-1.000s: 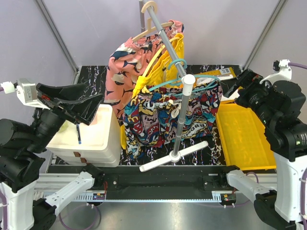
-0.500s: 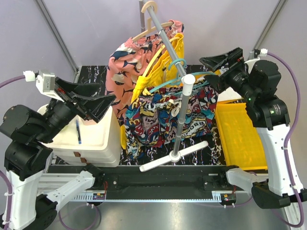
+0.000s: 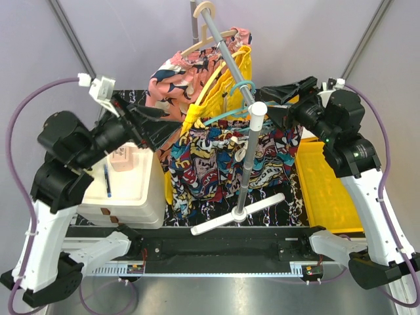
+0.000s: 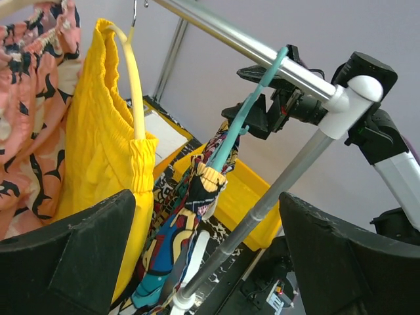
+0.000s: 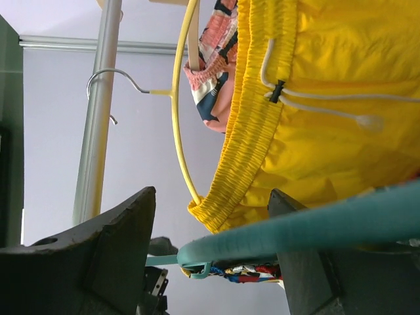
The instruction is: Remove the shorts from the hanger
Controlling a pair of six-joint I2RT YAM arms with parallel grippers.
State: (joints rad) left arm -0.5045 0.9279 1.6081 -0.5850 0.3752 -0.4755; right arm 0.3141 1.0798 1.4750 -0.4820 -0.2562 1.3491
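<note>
The multicolour print shorts (image 3: 226, 161) hang on a teal hanger (image 3: 226, 118) near the front end of the grey rail (image 3: 226, 52). The plain yellow shorts (image 3: 230, 79) hang behind them on a yellow hanger. My left gripper (image 3: 167, 131) is open at the left side of the print shorts, touching nothing. In the left wrist view the print shorts (image 4: 187, 216) and the yellow shorts (image 4: 105, 151) hang ahead of its open gripper (image 4: 207, 262). My right gripper (image 3: 269, 103) is open at the teal hanger's right end. In the right wrist view the teal hanger (image 5: 295, 230) crosses between the open fingers (image 5: 105, 256), with the yellow shorts (image 5: 328, 111) beyond.
A pink patterned pair (image 3: 167, 82) hangs on a wooden hanger at the back. The rack's post (image 3: 246, 170) stands on a white foot (image 3: 226, 220). A white box (image 3: 134, 187) sits on the left and a yellow tray (image 3: 331, 190) on the right.
Both arms have swung in towards the rack. The left gripper moved to the shorts' left side, the right gripper came to the teal hanger's right end.
</note>
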